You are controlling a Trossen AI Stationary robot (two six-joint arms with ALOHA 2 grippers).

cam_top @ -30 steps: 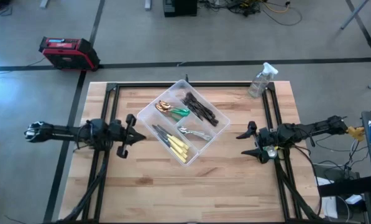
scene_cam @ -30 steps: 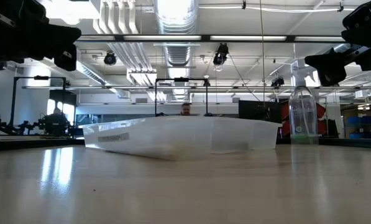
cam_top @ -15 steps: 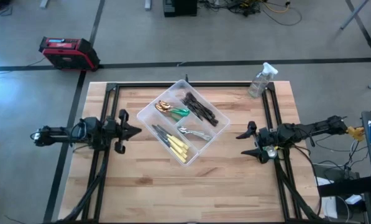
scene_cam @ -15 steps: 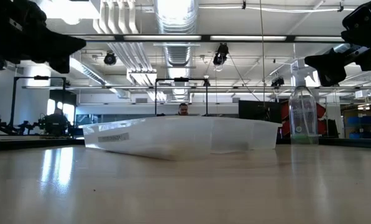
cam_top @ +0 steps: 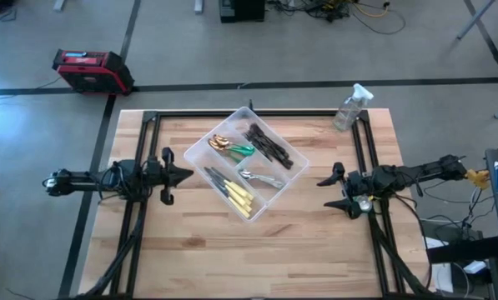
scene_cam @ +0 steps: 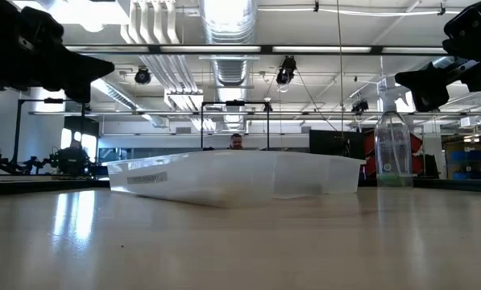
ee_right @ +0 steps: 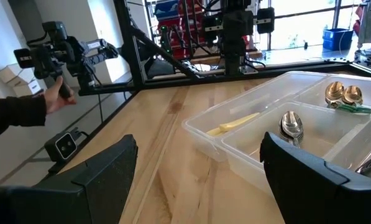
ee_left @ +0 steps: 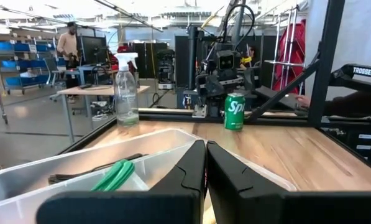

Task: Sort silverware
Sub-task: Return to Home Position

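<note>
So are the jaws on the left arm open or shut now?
Shut. In the left wrist view the left arm's jaws show two dark fingers pressed together, only a thin slit between, nothing held.

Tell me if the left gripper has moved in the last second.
Yes. The left gripper kept its fingers shut and edged slightly toward the clear plastic tray, staying short of it.

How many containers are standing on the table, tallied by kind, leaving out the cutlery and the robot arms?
Clear divided tray: 1
Clear spray bottle: 1
Green can: 1
Total: 3
</note>
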